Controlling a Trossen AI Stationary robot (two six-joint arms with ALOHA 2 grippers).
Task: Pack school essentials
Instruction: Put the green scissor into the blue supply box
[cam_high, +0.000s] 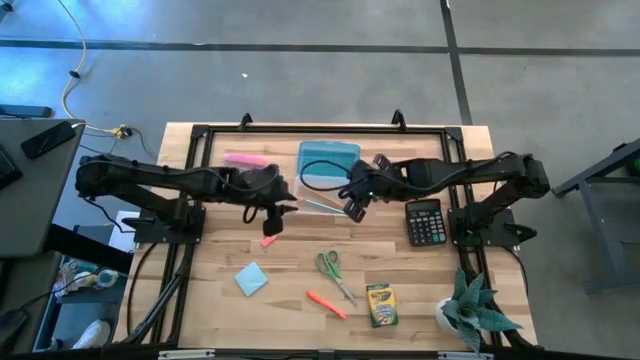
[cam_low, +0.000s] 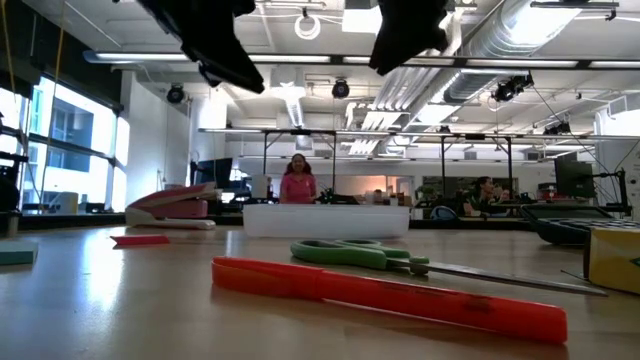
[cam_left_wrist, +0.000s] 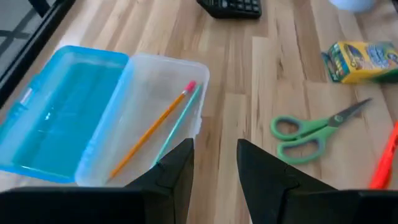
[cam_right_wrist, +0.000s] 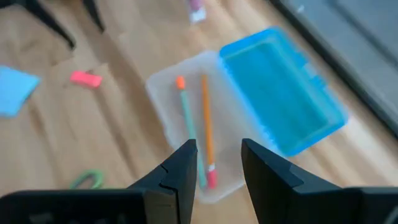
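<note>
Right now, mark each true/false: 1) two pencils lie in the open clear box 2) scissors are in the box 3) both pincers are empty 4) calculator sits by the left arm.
1) True: two pencils lie in the clear box, lid open.
2) False: the scissors lie on the table.
3) True: left pincer and right pincer are open, holding nothing.
4) False: the calculator sits by the right arm.

Bright, even ceiling light with soft shadows; the right wrist view blurred, the low view's foreground soft.
</note>
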